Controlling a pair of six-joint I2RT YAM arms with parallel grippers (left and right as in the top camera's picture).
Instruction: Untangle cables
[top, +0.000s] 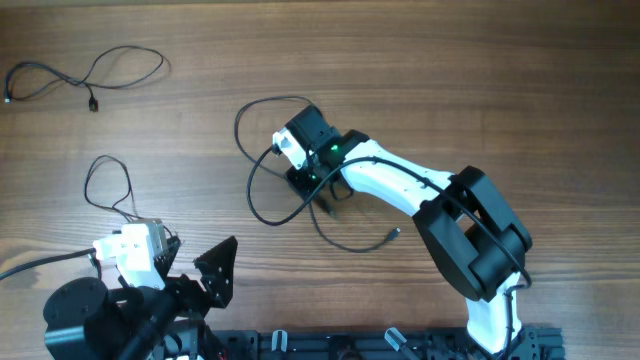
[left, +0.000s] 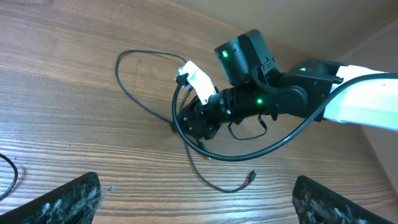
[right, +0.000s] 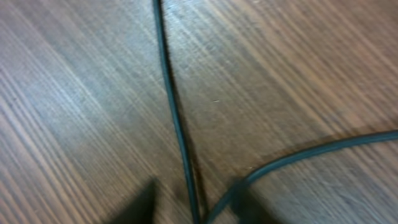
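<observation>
At counter (top: 480, 60) centre: right claw (right: 196, 204) down on the looped cable (top: 238, 125), jaws part open, one strand (right: 177, 124) between them, seemingly not pinched. Left claw (left: 196, 196) wide open, empty. Second cable (top: 130, 48) and third cable (top: 110, 158) lie apart at left. Risk: closing may also catch the crossing strand, and pulling would then cinch the loop. No readable writing.

right tool (right: 196, 205) blurred and cut off at bottom edge, cables (right: 176, 118) fairly clear
</observation>
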